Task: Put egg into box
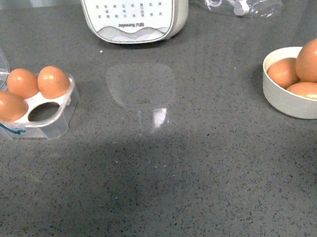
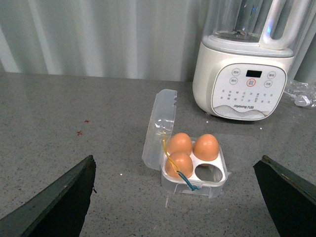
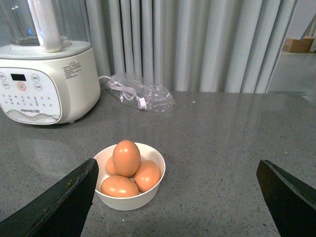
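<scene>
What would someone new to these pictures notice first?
The small clear plastic four-cell egg box at the table's left, lid open, holds three orange-brown eggs, with one cell empty. At the right, a round white bowl is piled with four more eggs. A white blender base stands at the back.
</scene>
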You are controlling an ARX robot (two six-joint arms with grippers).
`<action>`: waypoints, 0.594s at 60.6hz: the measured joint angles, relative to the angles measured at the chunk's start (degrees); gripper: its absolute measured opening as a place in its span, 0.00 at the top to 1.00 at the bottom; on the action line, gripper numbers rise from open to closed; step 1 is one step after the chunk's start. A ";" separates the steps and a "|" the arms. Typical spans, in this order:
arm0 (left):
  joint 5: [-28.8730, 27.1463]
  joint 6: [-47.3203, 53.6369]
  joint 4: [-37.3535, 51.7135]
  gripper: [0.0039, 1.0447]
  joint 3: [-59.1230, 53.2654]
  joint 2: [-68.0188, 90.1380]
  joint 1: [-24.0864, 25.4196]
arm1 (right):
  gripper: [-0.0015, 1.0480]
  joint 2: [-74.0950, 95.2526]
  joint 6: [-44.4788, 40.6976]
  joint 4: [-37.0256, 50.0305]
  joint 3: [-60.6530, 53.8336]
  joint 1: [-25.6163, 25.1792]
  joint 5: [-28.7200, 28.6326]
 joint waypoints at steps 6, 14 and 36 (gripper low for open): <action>0.00 0.00 0.00 0.06 0.00 0.00 0.00 | 0.07 0.00 0.00 0.00 0.00 0.00 0.00; 0.00 0.00 0.00 0.06 0.00 0.00 0.00 | 0.07 0.00 0.00 0.00 0.00 0.00 0.00; 0.00 0.00 0.00 0.06 0.00 0.00 0.00 | 0.07 0.00 0.00 0.00 0.00 0.00 0.00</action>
